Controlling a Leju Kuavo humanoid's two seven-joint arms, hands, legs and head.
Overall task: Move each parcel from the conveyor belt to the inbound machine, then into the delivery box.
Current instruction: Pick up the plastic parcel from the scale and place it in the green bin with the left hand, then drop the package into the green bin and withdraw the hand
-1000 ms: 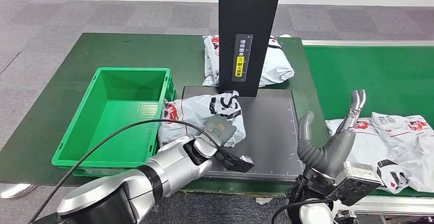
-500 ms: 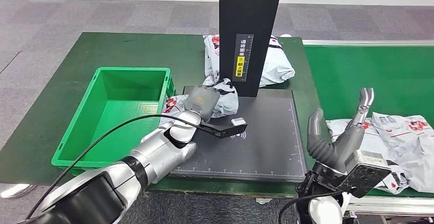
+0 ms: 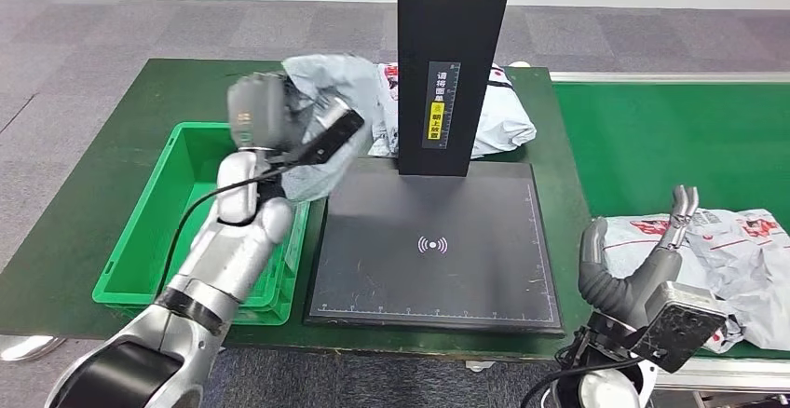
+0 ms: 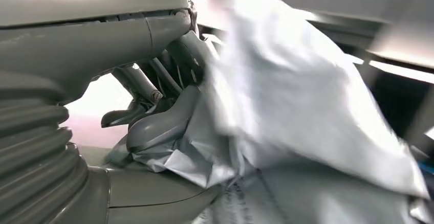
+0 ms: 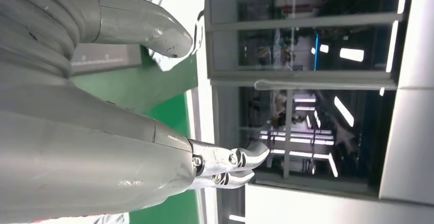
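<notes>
Left hand [image 3: 265, 115] grips a grey parcel [image 3: 326, 119] above the green delivery box [image 3: 200, 208], drop pending; right hand [image 3: 643, 264], fingers spread and holding nothing, near unmoved conveyor parcels [image 3: 736, 250]

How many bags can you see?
At least 4: one bag held up by the left hand, one behind the black post, and at least two overlapping on the belt; more may be hidden.
</notes>
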